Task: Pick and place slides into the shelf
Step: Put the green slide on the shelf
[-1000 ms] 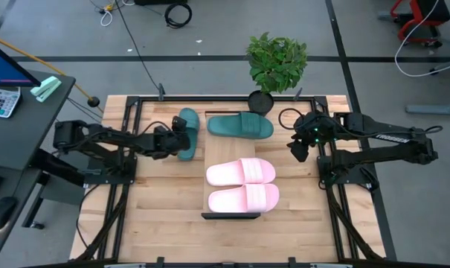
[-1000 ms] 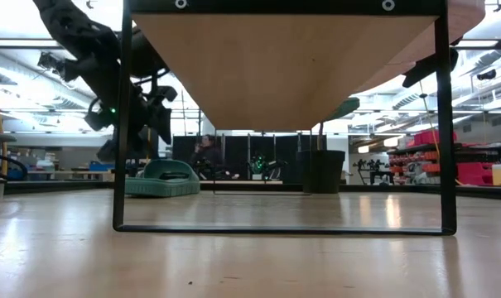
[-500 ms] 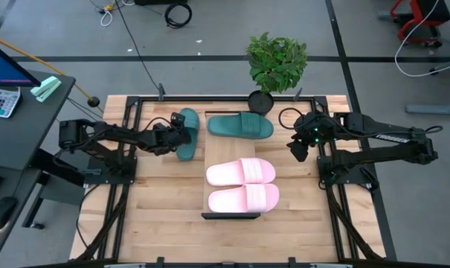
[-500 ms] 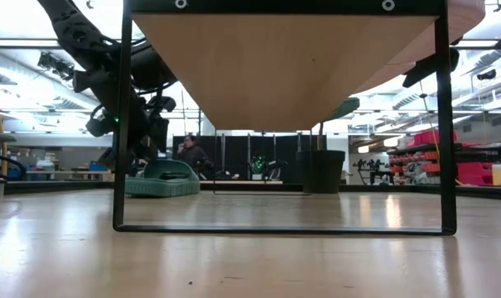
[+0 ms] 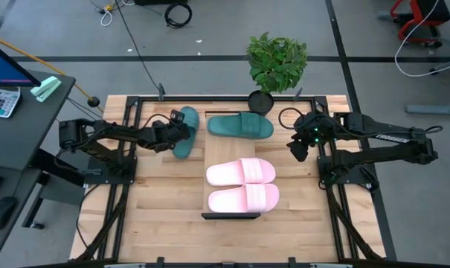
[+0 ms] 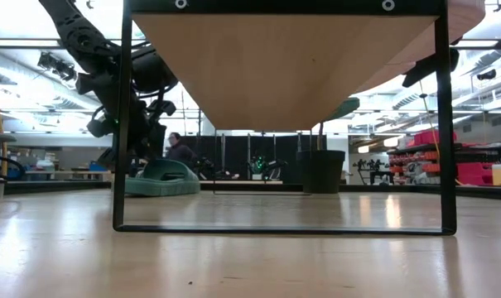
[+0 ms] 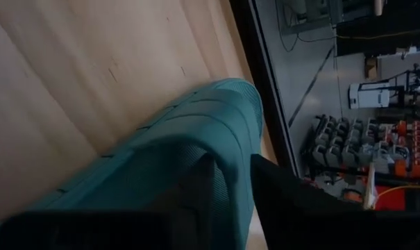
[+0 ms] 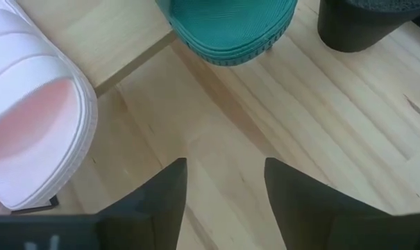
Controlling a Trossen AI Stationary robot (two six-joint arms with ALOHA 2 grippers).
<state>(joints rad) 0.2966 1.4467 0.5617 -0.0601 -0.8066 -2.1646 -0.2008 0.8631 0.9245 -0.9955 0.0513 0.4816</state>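
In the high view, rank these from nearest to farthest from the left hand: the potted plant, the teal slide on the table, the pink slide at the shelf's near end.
1. Teal slide on the table: at the left hand.
2. Pink slide at the shelf's near end: right, toward the front.
3. Potted plant: far right, at the back edge.

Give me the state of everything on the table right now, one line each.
Left gripper: closing on the loose teal slide.
Loose teal slide: on the table, left of the shelf.
Other teal slide: flat on the shelf.
Pink slides: side by side on the shelf.
Right gripper: open, empty, right of the shelf.
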